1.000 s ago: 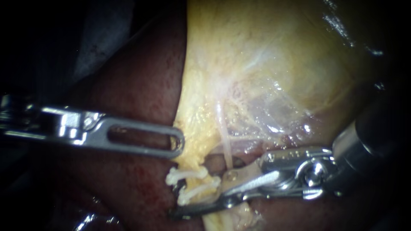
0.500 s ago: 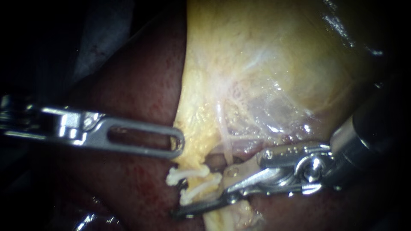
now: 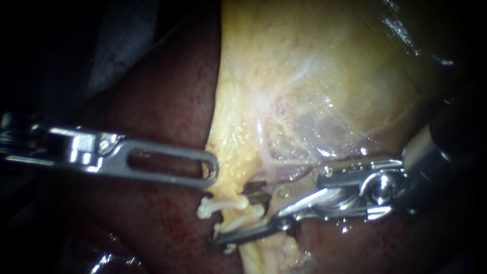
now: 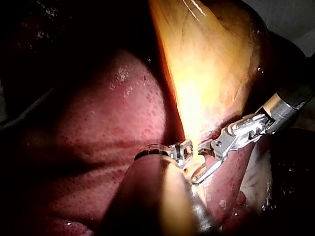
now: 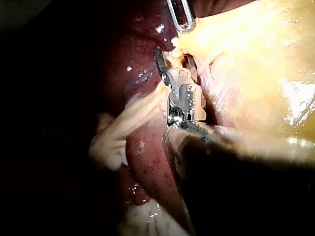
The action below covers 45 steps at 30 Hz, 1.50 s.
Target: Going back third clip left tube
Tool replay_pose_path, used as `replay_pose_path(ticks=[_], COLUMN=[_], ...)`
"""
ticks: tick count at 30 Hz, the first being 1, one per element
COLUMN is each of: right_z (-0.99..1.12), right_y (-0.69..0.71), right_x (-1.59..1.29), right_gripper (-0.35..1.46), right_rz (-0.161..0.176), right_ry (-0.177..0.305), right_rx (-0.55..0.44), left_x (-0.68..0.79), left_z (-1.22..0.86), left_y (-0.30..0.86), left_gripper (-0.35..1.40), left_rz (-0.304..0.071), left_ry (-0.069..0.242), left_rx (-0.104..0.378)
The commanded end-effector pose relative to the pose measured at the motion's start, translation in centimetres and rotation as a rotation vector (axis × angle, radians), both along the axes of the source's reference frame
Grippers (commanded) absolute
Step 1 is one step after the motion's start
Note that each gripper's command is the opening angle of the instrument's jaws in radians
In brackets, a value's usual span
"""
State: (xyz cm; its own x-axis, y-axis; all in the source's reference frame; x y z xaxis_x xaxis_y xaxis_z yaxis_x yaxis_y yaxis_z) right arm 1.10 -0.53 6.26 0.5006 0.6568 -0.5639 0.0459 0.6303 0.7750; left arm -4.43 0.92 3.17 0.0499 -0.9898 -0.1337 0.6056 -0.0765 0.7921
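In the endoscope view my right instrument (image 3: 231,215) has its jaws spread, one on either side of the left tube (image 3: 227,192), with two white clips (image 3: 223,205) on that tube lying in the gap. My left instrument (image 3: 212,173) pinches the gallbladder (image 3: 304,76) edge just above the tube. In the left wrist view, my left instrument (image 4: 186,150) bites that edge, and my right instrument (image 4: 199,164) gapes just beside it. In the right wrist view, my right instrument's (image 5: 172,56) jaws straddle the tube, and the left instrument (image 5: 179,14) is just ahead of them.

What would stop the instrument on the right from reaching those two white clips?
Probably nothing, so yes: the right instrument is right beside the white clips, its open tip around the lower one, and no tissue or other instrument seems to lie between them.
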Motion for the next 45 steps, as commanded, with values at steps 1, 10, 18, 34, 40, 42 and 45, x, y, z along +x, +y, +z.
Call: replay_pose_path(ticks=[1,10,18,34,40,42,45], right_z=[-0.02,-0.27,-0.58,-0.95,-0.95,-0.96,-0.96], right_y=[0.02,0.22,0.45,0.94,0.95,0.95,0.95], right_x=[-0.02,-0.38,-0.85,-1.4,-1.43,-1.43,-1.43], right_gripper=[0.51,0.5,0.51,0.55,0.55,0.55,0.55], right_rz=[0.002,0.016,0.039,0.104,0.103,0.103,0.103], right_ry=[0.003,0.004,0.01,0.003,0.004,0.004,0.004], right_rx=[-0.003,0.01,-0.005,-0.086,-0.086,-0.086,-0.086], left_x=[0.0,0.01,0.02,0.0,-0.03,-0.06,-0.16], left_z=[0.0,0.01,0.06,0.09,0.15,0.2,0.32], left_y=[0.0,0.01,0.02,0.01,0.0,-0.01,-0.06], left_gripper=[-0.35,-0.35,-0.35,-0.35,-0.35,-0.35,-0.35], left_rz=[0.0,0.001,0.002,0.0,0.003,0.004,0.01], left_ry=[0.0,-0.001,-0.001,0.001,0.0,0.001,-0.001], left_rx=[0.0,0.0,-0.002,-0.003,-0.003,-0.004,-0.003])
